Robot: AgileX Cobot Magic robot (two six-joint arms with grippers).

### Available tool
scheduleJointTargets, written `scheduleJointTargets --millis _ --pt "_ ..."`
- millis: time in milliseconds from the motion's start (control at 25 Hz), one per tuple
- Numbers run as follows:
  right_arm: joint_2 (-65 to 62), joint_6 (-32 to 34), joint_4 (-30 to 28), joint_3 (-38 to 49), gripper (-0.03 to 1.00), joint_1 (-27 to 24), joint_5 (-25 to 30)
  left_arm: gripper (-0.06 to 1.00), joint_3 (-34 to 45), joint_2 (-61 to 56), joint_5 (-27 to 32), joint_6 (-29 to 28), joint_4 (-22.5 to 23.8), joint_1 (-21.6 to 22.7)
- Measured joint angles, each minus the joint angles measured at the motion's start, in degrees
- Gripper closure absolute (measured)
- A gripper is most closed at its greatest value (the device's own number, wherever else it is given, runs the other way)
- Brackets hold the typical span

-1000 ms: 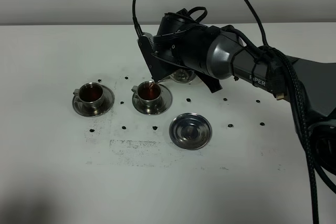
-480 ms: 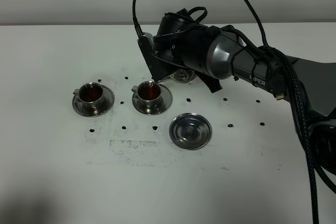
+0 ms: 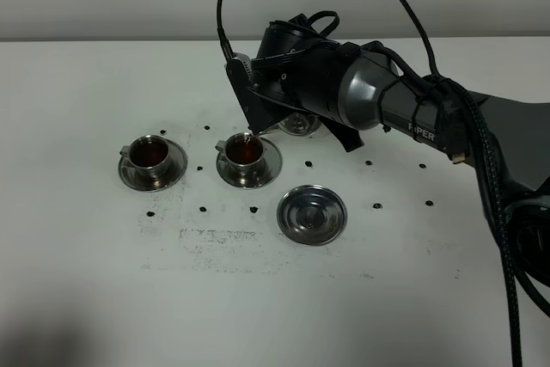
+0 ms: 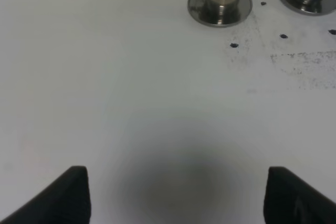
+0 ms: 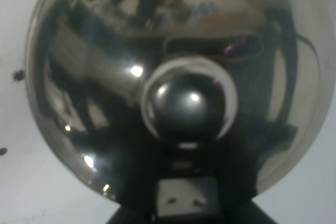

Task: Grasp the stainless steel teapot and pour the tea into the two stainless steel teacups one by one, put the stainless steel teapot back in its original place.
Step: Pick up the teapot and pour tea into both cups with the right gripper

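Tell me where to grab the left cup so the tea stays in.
Grip the left cup across its smooth wall, coming straight down and straddling the rim. Its handle looks too tiny to pinch, its saucer flares around the base and blocks a low side approach, and it stands upright holding tea, so keep it level.

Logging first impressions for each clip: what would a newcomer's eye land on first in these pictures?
The big dark right arm reaching in from the right, tipping the mostly hidden teapot over the nearer teacup, which holds dark tea. Left of it the second teacup is also full, and an empty saucer waits in front. The right wrist view is filled by the teapot's mirror-like lid.
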Motion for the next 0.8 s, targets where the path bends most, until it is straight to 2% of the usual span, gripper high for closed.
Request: scheduleJointTargets --millis 800 --pt "0.0 1.02 -0.11 0.0 0.79 0.0 0.0 0.28 0.0 0.0 0.0 -0.05 0.0 0.0"
